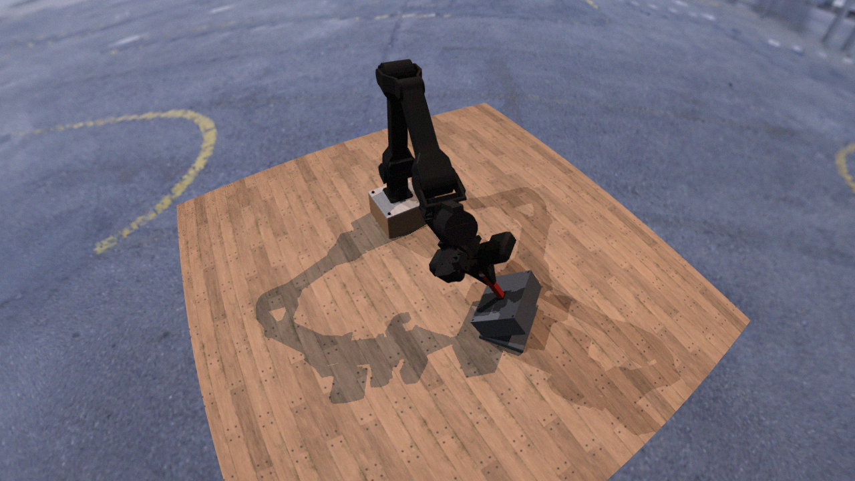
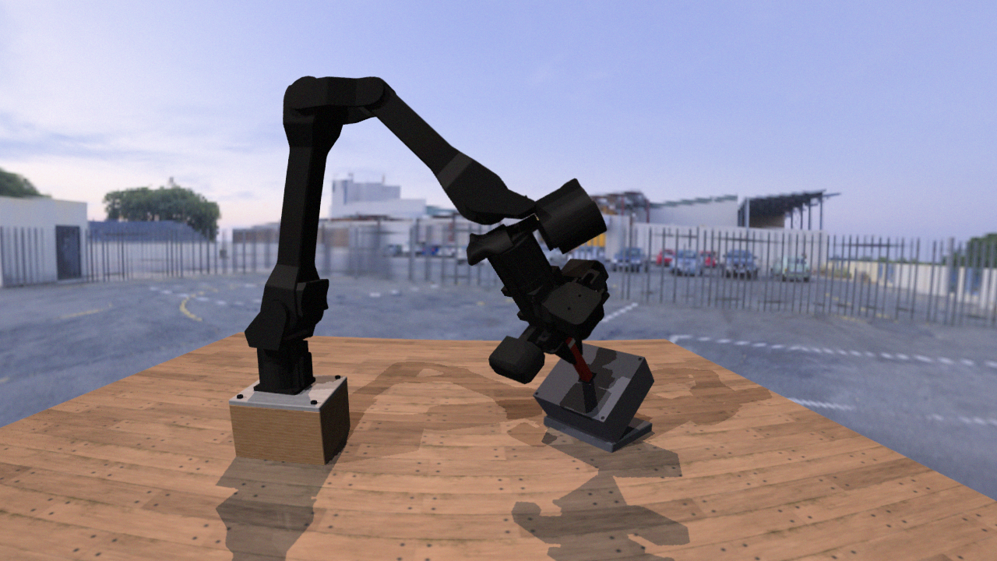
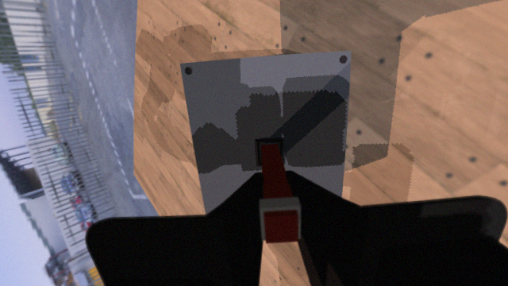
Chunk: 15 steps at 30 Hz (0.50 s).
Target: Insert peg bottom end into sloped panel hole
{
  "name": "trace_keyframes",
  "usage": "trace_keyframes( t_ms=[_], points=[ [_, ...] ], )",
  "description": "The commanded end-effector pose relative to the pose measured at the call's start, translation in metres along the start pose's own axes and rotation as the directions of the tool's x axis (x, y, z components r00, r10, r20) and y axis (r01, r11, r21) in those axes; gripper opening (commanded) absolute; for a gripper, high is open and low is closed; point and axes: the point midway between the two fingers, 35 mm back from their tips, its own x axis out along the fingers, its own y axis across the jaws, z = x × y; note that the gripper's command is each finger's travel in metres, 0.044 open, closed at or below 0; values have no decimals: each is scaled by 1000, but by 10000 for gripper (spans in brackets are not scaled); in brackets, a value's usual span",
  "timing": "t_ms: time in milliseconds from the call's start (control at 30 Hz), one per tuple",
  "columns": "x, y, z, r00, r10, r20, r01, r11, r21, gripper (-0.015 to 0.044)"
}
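The red square-sided peg [image 1: 497, 290] [image 2: 581, 366] [image 3: 274, 180] has a pale band around its top end. My gripper [image 1: 489, 278] [image 2: 572, 351] [image 3: 273, 179] is shut on the peg's upper part, above the sloped panel. The peg is tilted, its lower end at the square hole [image 3: 258, 154] in the face of the dark grey panel [image 1: 522, 282] [image 2: 618, 364] [image 3: 214, 93]. In the wrist view the peg's end covers the right part of the hole, with dark gap showing at its left and top. The flat sides look roughly lined up with the hole. Whether the tip is inside is unclear.
The panel's flat foot [image 1: 507, 345] [image 2: 598, 435] rests on the wooden table [image 1: 334, 239] [image 2: 431, 474] [image 3: 436, 119]. The arm's base block [image 1: 397, 225] [image 2: 279, 430] stands beside the panel, toward the left in the exterior view. Arm shadows cross the panel face and table.
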Motion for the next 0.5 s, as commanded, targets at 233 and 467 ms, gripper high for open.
trace_keyframes(
  t_ms=[233,467],
  points=[
    [8,0,1,1000,0,4,0,1000,2,0],
    [13,0,1,1000,0,4,0,1000,2,0]
  ],
)
